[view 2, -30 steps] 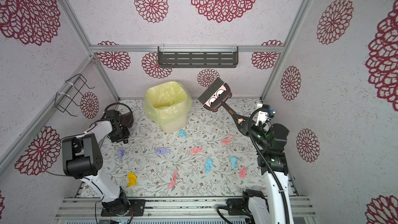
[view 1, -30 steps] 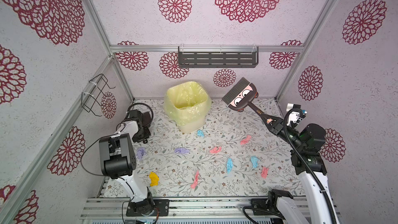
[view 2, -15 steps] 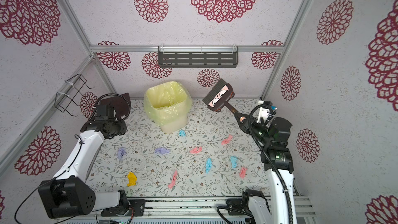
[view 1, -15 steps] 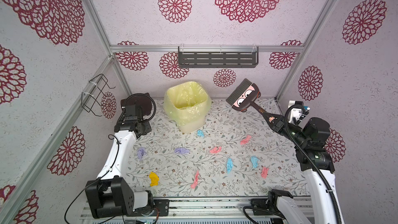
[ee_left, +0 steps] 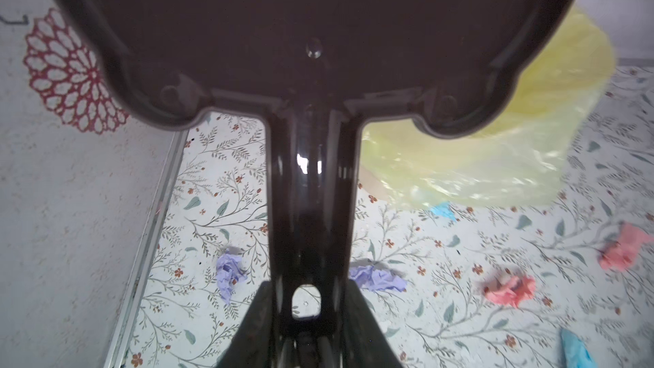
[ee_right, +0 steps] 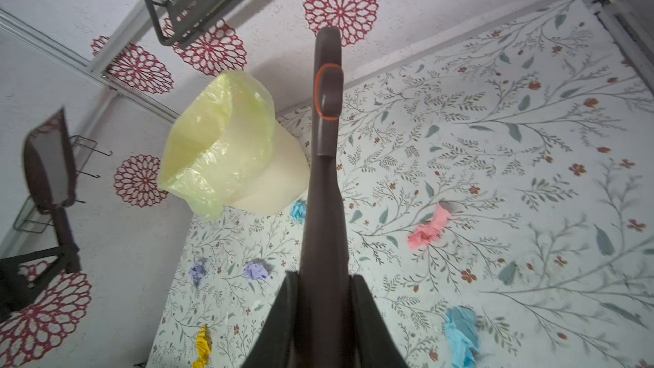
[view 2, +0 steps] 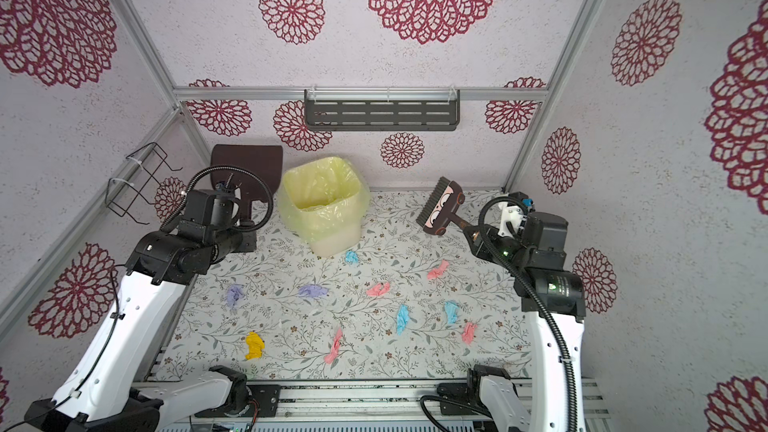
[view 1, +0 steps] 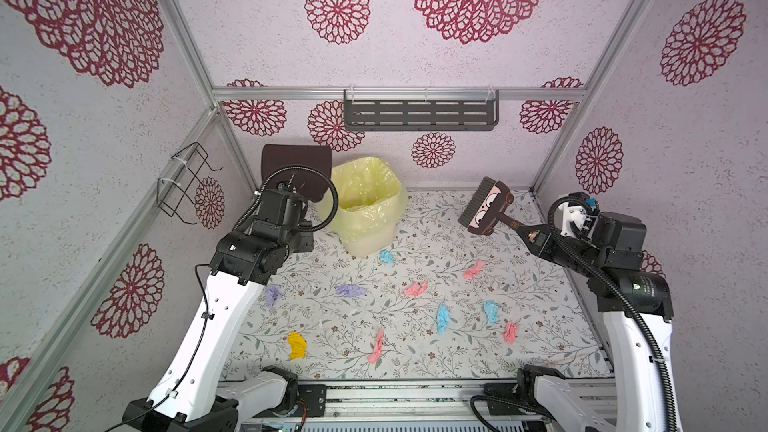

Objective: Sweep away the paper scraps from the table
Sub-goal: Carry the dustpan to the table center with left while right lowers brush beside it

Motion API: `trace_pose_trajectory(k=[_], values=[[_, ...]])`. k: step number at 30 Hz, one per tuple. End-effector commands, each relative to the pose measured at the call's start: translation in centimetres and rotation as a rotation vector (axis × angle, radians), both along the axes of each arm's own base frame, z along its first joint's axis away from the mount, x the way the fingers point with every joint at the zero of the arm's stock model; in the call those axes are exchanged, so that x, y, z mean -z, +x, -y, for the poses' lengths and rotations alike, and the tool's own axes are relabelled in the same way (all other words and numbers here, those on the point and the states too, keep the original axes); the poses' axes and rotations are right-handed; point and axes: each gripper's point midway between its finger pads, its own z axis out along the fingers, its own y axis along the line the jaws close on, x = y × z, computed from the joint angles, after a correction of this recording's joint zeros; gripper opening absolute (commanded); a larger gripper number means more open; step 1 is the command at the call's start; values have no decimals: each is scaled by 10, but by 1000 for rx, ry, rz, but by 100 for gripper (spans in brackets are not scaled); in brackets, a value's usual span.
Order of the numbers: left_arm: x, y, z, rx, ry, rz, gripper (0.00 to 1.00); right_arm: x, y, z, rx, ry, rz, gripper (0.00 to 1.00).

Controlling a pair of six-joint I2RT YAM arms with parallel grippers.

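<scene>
Left gripper (ee_left: 306, 327): clamped on the handle of the dark brown dustpan (view 1: 297, 160), with a finger on each side of the handle near its hanging hole.
Dustpan position: lifted off the table (view 1: 436, 243) at the rear left corner, its pan in front of the back wall and just beside the bin (view 1: 370, 226).
Right gripper (ee_right: 323, 295): closed around the handle of the brush (view 1: 486, 207).
Brush position: at the rear right. Its head bears a cartoon face and its bristles point towards the rear left. It is well apart from the dustpan, with the bin between them.
Bin: lined with a pale yellow bag, standing on the table at the rear, left of centre.
Paper scraps (view 1: 415, 289): all lie loose on the table — ten wads spread across its middle and front, apart from both tools.
By the bin: a light blue wad (view 1: 386, 256) just beside its base.
Left half: two lilac wads (view 1: 351, 290), and a yellow wad (view 1: 297, 344) near the front edge.
Right half: pink wads (view 1: 473, 270) and two more light blue ones, scattered.
</scene>
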Motion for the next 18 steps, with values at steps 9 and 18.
trace_pose_trajectory(k=[9, 18], values=[[36, -62, 123, 457, 137, -204, 11, 30, -34, 14, 15, -210, -205, 0], [116, -124, 197, 730, 37, -454, 10, 52, -48, -1, -68, -382, -379, 0]])
